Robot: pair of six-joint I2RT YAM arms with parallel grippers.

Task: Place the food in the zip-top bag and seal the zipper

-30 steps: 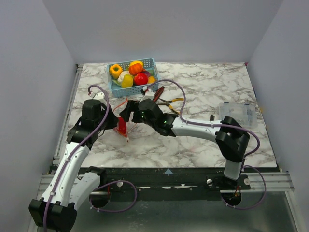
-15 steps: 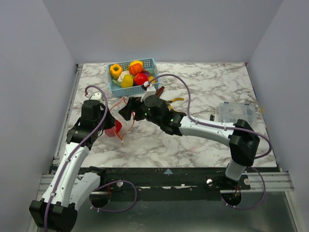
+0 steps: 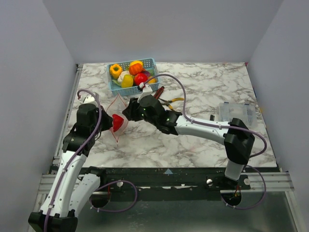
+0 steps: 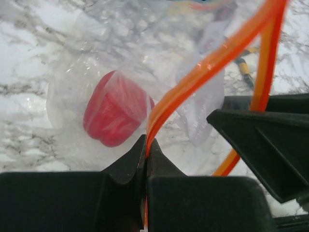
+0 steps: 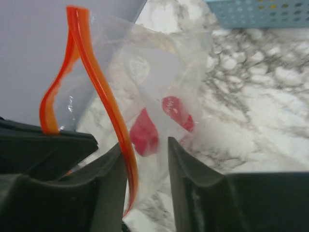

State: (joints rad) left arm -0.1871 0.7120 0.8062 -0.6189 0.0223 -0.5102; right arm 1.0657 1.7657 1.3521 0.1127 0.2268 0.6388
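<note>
The clear zip-top bag (image 3: pixel 119 131) hangs between my two grippers, left of the table's middle, with a red toy food (image 3: pixel 117 123) inside it. My left gripper (image 3: pixel 104 121) is shut on the red-orange zipper (image 4: pixel 203 70); its jaws (image 4: pixel 146 147) pinch the strip, and the red food (image 4: pixel 116 116) shows through the plastic. My right gripper (image 3: pixel 129 112) is open in the right wrist view (image 5: pixel 145 154). The zipper (image 5: pixel 104 96) runs between its jaws, along the left finger (image 5: pixel 104 183). More food (image 3: pixel 131 73) lies in the blue basket (image 3: pixel 153 64) at the back.
Red-handled pliers (image 3: pixel 159 92) and a yellow-handled tool (image 3: pixel 175 100) lie behind the right arm. A clear plastic box (image 3: pixel 236 112) stands at the right. The basket's corner shows in the right wrist view (image 5: pixel 260 12).
My left gripper has pulled back to the left and raised the bag's edge. The red food in the bag shifted left and slightly up. My right gripper stayed at the bag's mouth.
</note>
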